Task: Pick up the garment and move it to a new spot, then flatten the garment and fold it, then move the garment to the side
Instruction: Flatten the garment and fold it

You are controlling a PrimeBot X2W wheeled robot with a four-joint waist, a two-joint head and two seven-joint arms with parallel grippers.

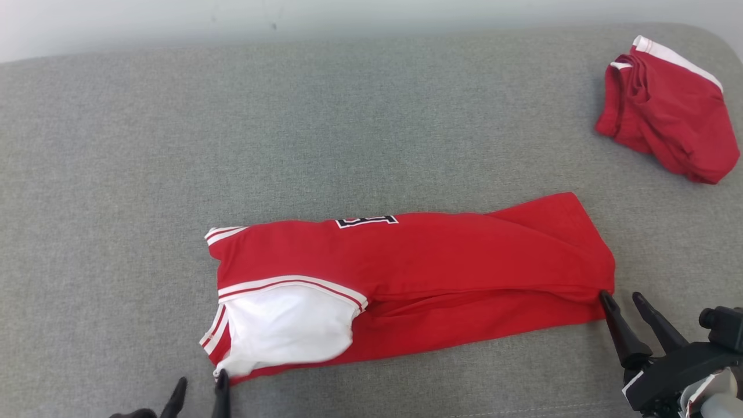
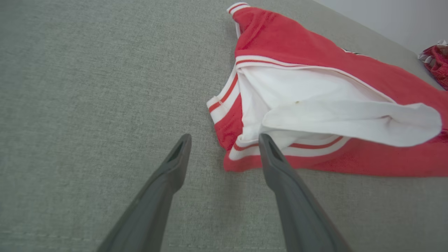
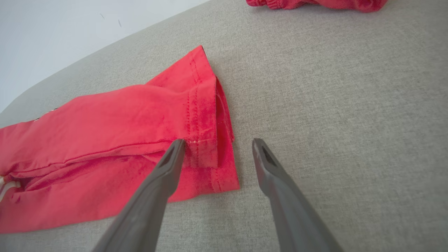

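Observation:
A red garment (image 1: pixel 441 261) with white-striped trim and a white inner panel lies folded lengthwise into a long band across the grey cushion. My left gripper (image 1: pixel 200 392) stands open at the garment's near left corner, one finger over the striped trim (image 2: pixel 297 148) in the left wrist view, where the gripper (image 2: pixel 224 147) holds nothing. My right gripper (image 1: pixel 622 302) is open at the near right corner, its left finger over the hem (image 3: pixel 206 140) in the right wrist view, the gripper (image 3: pixel 217 147) straddling that corner.
A second red garment (image 1: pixel 667 110) with white trim lies bunched at the far right of the cushion (image 1: pixel 174 145). It also shows at the top of the right wrist view as red cloth (image 3: pixel 315 3). A pale wall runs behind the cushion's far edge.

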